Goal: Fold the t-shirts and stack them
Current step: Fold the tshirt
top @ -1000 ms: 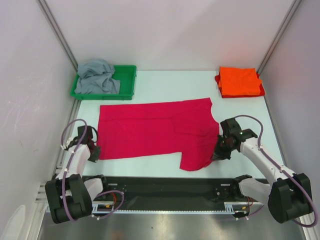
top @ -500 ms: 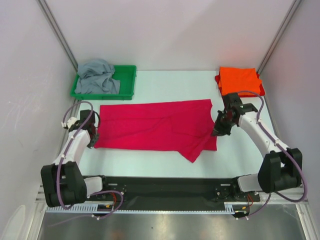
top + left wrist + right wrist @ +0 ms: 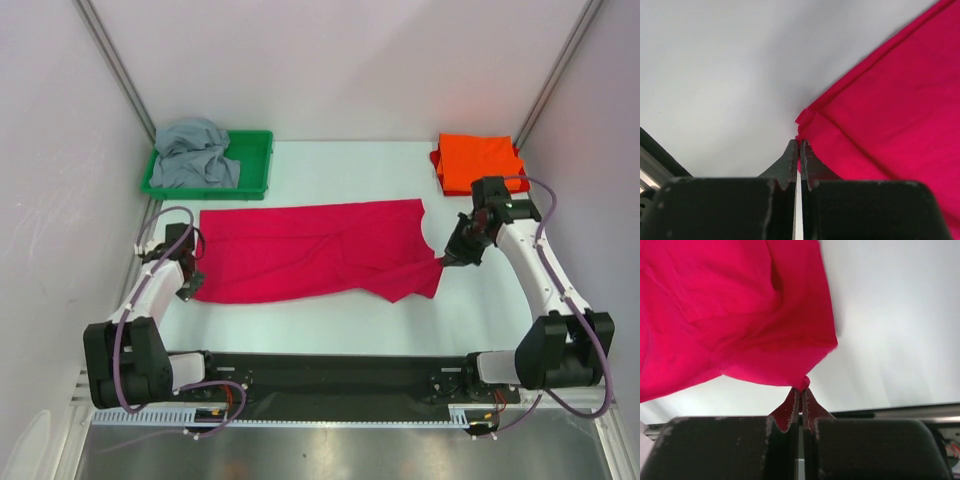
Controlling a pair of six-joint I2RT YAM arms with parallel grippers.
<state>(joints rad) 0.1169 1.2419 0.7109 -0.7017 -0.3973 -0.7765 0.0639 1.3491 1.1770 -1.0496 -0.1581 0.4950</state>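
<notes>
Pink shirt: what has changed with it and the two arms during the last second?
The left gripper and right gripper, each shut on a near corner of the pink shirt, carried the corners toward the far side; the right went farther. The shirt's near right flap is now drawn in. The orange shirt, grey shirt and tray did not move.

crimson t-shirt (image 3: 890, 125) cropped in 2 wrist views, grey t-shirt (image 3: 195, 155) hiding tray (image 3: 256, 158) floor

The pale surface (image 3: 330, 165) carries 3 things: a spread crimson-pink t-shirt (image 3: 300, 255), a green tray (image 3: 255, 160) far left, and a folded orange t-shirt (image 3: 478, 160) far right.
</notes>
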